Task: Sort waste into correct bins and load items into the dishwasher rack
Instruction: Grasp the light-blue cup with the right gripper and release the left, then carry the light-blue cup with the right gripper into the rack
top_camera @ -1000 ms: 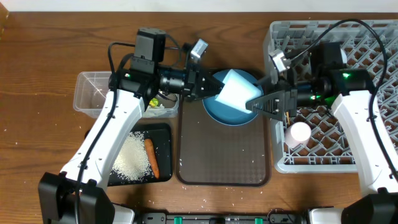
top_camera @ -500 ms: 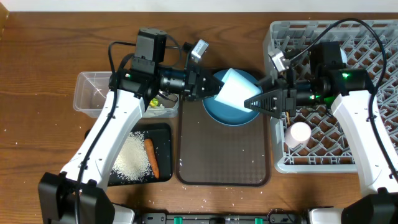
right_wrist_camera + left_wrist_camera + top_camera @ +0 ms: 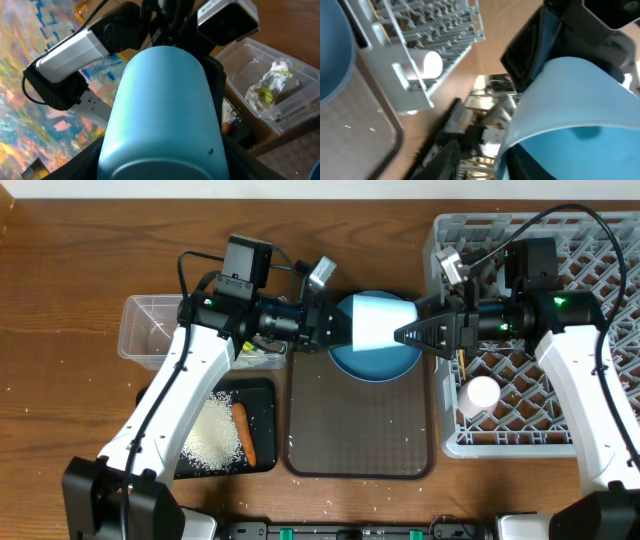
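Note:
The small light-blue cup hangs on its side in the air above the large blue plate. My left gripper is letting go of the cup's rim, with one finger inside it. My right gripper is closed on the cup's base and holds it. The grey dishwasher rack at the right holds the pinkish-white cup, which also shows in the left wrist view.
The brown serving tray lies under the plate. The clear tub at the left holds the tissue with green scraps. The black tray holds rice and the carrot.
The cup has turned from tilted to level and stayed about in place. My right gripper has closed around the cup's base.

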Controlling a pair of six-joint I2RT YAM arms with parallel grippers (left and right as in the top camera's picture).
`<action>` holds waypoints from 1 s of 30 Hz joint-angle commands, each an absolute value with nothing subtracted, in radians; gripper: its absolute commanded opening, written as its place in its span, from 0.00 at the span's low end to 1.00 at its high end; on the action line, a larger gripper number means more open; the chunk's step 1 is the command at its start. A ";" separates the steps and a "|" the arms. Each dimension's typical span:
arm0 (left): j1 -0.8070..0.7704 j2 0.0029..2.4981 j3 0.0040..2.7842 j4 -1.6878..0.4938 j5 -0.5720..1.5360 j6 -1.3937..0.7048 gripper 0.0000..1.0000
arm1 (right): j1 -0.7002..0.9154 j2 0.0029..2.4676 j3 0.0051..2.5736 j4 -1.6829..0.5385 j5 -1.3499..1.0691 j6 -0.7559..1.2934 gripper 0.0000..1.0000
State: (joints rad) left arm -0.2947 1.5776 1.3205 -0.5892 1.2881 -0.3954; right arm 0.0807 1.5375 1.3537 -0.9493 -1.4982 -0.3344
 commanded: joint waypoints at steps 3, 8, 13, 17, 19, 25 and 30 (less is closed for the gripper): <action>-0.258 1.576 1.325 -0.610 0.969 -0.355 0.52 | 0.040 1.518 1.374 -0.977 -1.365 -0.280 0.50; -0.234 1.576 1.325 -0.702 0.774 -0.355 0.63 | -0.038 1.508 1.374 -1.038 -1.176 -0.264 0.47; -0.234 1.576 1.325 -0.793 0.633 -0.355 0.70 | -0.152 1.457 1.375 -1.062 -0.997 -0.216 0.46; -0.234 1.576 1.325 -0.834 0.562 -0.355 0.80 | -0.209 1.392 1.375 -1.060 -0.768 -0.142 0.45; -0.234 1.576 1.325 -0.837 0.525 -0.355 0.84 | -0.210 1.364 1.375 -1.063 -0.613 -0.110 0.46; -0.234 1.576 1.325 -0.836 0.474 -0.355 0.89 | -0.189 1.333 1.374 -1.088 -0.280 -0.049 0.46; -0.235 1.576 1.325 -0.836 0.474 -0.355 0.89 | -0.186 1.371 1.347 -1.082 -0.239 -0.049 0.46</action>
